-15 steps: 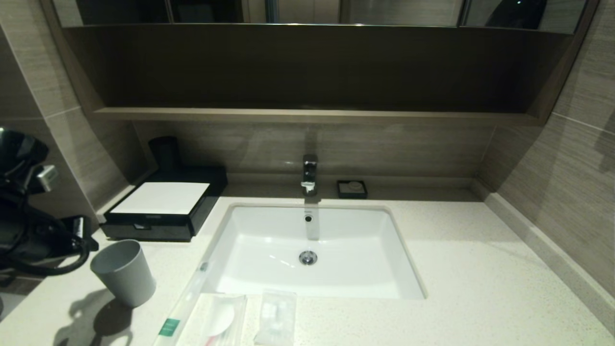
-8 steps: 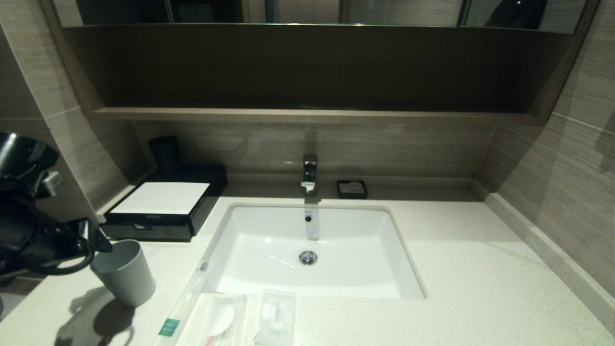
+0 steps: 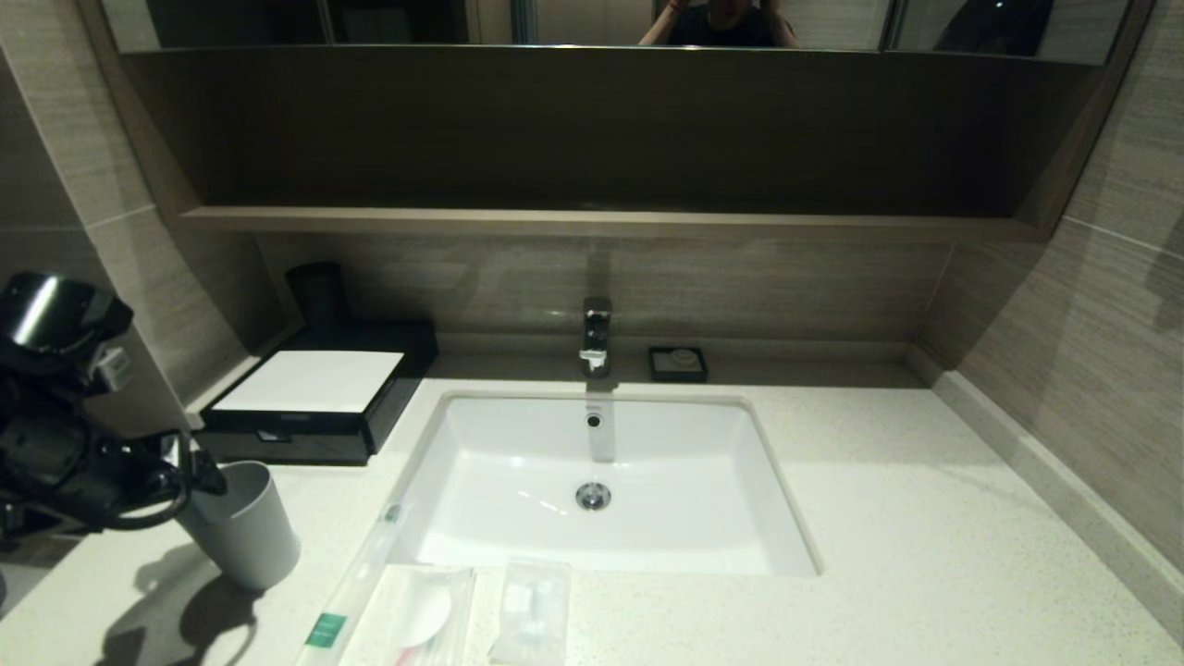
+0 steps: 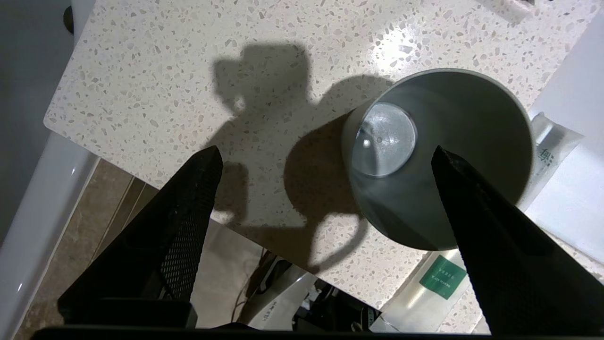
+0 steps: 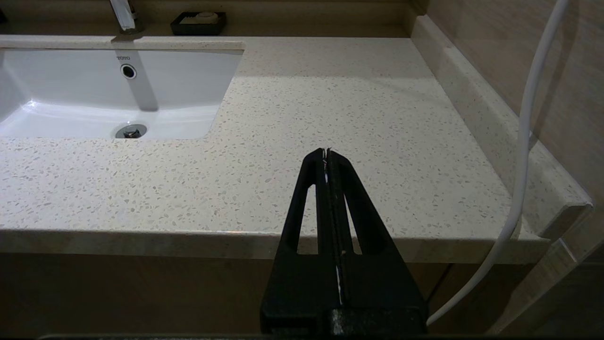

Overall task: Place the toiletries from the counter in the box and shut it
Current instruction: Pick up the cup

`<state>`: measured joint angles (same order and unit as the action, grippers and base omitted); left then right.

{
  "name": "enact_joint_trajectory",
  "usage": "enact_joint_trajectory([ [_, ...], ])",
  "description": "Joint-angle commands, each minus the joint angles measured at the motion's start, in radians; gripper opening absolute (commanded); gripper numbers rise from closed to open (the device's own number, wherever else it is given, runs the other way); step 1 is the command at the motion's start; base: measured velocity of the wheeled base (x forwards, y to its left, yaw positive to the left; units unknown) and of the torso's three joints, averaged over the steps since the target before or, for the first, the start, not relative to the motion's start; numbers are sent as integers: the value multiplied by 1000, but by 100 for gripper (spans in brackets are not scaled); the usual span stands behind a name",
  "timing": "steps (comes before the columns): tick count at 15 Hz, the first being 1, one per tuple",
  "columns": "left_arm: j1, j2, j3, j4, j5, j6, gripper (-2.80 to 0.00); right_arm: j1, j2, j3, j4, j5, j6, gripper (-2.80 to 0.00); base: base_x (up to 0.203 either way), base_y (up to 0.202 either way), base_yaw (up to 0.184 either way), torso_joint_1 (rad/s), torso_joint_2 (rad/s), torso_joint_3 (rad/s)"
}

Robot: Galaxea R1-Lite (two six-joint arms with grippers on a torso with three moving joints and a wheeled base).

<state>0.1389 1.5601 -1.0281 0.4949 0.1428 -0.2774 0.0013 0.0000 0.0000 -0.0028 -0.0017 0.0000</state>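
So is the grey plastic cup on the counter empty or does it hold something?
Empty. The left wrist view looks straight into the upright grey plastic cup; its bare round bottom shows, with nothing inside.

Head camera looks forward and down over the table point(image 3: 879, 518) and sink point(image 3: 601, 481). Left wrist camera looks straight down, close above the cup point(image 4: 439, 156), shared with head view. Right wrist camera faces level across the table edge.

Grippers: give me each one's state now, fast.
Left gripper: jaws open, holding nothing, above the grey cup.
Right gripper: jaws shut, empty, parked.
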Motion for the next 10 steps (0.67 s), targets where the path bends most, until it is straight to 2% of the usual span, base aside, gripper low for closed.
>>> enact_joint_trajectory([
  [1,4,31,-4,2,0,-4,0,0,0,2,0,0,-1,-280,0,0,0,0,0,0],
  [10,14,115,-23,5,0,-40,0,0,0,2,0,0,-2,-280,0,0,0,0,0,0],
])
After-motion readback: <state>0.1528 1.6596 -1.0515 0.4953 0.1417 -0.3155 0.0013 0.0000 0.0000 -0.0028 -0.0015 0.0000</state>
